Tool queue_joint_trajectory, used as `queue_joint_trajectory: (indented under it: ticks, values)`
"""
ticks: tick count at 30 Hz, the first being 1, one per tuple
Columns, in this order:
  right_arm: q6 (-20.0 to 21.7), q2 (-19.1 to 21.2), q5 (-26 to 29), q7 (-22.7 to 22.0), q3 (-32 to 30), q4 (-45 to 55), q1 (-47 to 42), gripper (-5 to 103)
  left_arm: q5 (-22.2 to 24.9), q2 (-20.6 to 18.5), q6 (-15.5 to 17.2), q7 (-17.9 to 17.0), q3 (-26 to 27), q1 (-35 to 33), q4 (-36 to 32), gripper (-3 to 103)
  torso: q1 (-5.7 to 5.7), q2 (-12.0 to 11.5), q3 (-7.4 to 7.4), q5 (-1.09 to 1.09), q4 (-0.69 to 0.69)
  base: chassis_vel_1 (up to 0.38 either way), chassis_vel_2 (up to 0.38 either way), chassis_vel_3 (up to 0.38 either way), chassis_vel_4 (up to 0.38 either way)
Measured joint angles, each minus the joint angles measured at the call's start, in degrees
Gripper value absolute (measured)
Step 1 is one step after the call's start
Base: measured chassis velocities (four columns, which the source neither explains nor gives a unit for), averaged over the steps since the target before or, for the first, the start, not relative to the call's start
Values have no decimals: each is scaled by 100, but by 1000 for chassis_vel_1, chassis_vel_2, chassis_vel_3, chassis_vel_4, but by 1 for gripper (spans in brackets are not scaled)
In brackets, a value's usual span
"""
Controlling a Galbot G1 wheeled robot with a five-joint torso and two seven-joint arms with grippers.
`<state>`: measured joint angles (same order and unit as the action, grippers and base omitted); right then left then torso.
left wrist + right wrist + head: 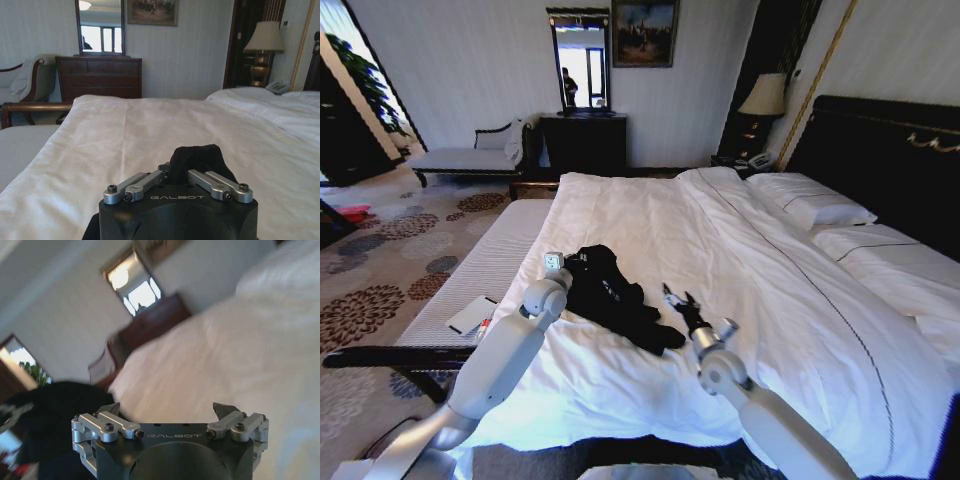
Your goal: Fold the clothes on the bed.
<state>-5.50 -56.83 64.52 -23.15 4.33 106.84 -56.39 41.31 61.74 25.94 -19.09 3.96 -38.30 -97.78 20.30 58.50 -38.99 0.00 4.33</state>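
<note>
While the crumpled black cotton T-shirt [615, 297] lies on the big white bed [740, 300] near its foot, the left gripper [178, 177] pinches a fold of it, and the right gripper [170, 412] hangs beside it, fingers spread.

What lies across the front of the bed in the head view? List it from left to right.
Pale bench → left gripper → black T-shirt → right gripper with open fingers → white duvet → pillows.
</note>
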Motion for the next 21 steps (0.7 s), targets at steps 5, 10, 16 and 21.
queue_joint_trajectory:
  ticks: [5,10,16,21]
  values:
    - [733,-458,668,-691,693,-150,791,100,-65,3,-33,16,45,-67,21,2,0,0,0,-1,-2,0,0,0,0]
    - [1068,-813,876,-1006,986,-318,1219,100,-65,-1,-34,15,100,-64,-22,2,0,0,0,-1,-1,0,0,0,0]
    - [1561,-1178,1125,-1636,1194,-504,1521,100,-58,-25,-34,15,163,-45,-95,2,0,0,1,0,0,0,0,0,0]
    - [1744,-1452,1341,-2011,1219,-668,1614,100,-57,-39,-34,14,203,-52,-169,2,0,0,0,-1,0,0,0,0,0]
